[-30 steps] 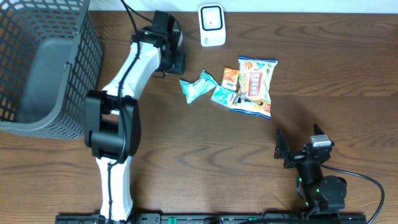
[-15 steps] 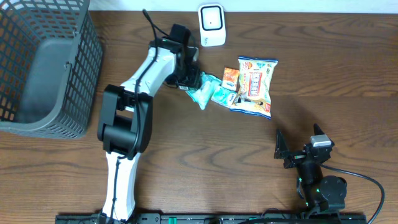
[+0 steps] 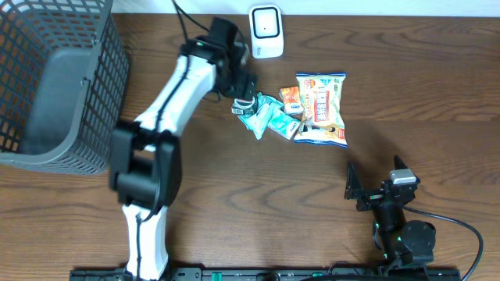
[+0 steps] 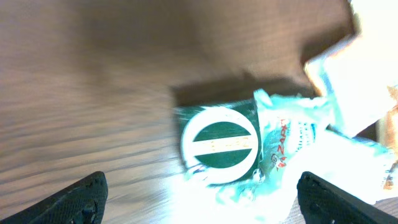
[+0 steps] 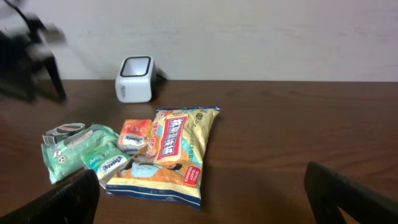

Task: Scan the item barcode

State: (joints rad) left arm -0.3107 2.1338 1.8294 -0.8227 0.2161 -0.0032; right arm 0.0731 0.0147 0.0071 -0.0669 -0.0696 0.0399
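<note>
Grey mesh basket at far left; next we see the left gripper spread wide, holding nothing, above the green round-labelled pack, which lies on the counter against teal packets, near the white scanner. At right, the right gripper gapes wide, empty.

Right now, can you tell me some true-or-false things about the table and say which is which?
1. The left gripper is open over a green packet. True.
2. The right gripper holds the chips bag. False: it is open and empty, apart from the bag.
3. The scanner is white. True.
4. The chips bag is in the basket. False: it lies flat on the table.
</note>
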